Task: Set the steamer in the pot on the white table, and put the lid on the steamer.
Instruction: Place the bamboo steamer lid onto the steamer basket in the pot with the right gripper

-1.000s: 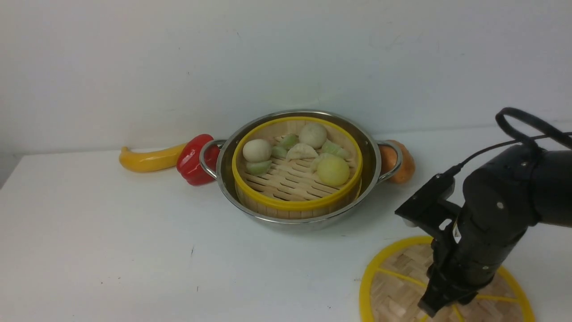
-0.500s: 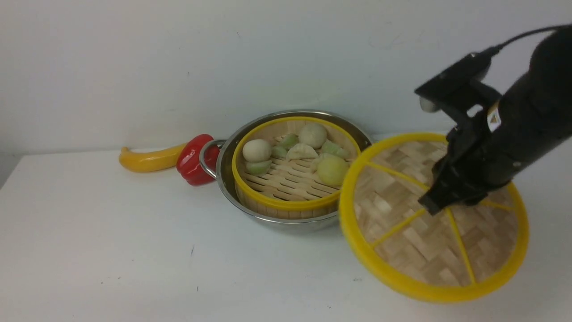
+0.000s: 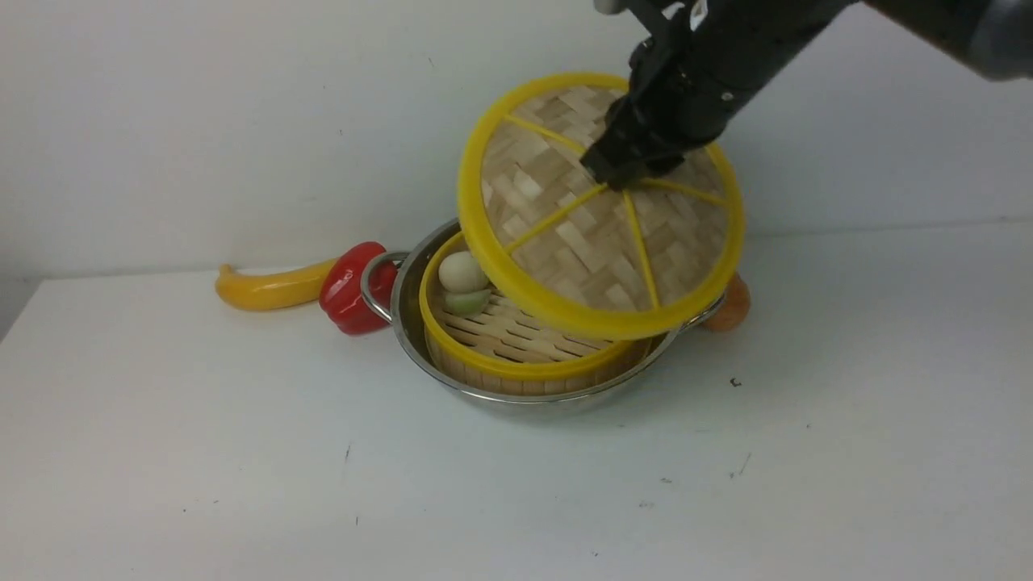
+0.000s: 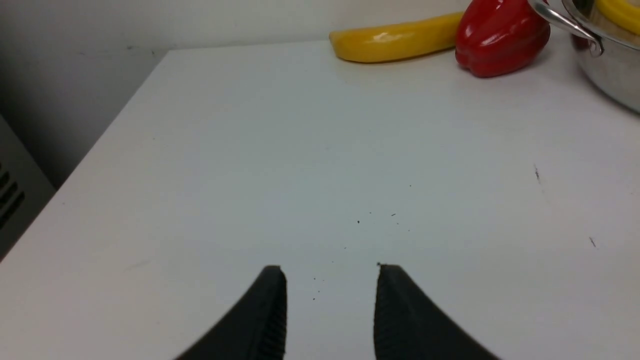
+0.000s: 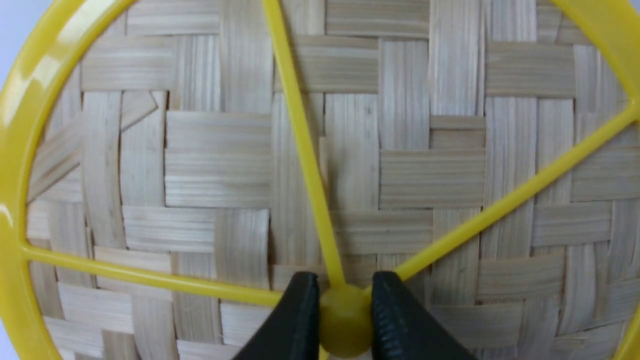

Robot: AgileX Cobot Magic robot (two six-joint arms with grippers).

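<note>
The steamer (image 3: 516,367) sits inside the steel pot (image 3: 407,323) on the white table (image 3: 242,452). A white bun and a green dumpling show at its left side. My right gripper (image 3: 617,176) is shut on the yellow centre knob (image 5: 344,320) of the lid (image 3: 565,250). It holds the lid tilted in the air above the right part of the steamer. The lid hides most of the basket's food. The lid fills the right wrist view (image 5: 220,165). My left gripper (image 4: 330,272) is open and empty over bare table.
A yellow banana (image 3: 270,288) and a red pepper (image 3: 347,290) lie left of the pot, by its left handle. An orange object (image 3: 730,305) shows behind the pot's right side. The table's left edge (image 4: 100,145) shows in the left wrist view.
My right gripper lifted the lid off the table at the front right and carried it up and left, from beside the pot to above the steamer. The left gripper's earlier state was the same as now.
</note>
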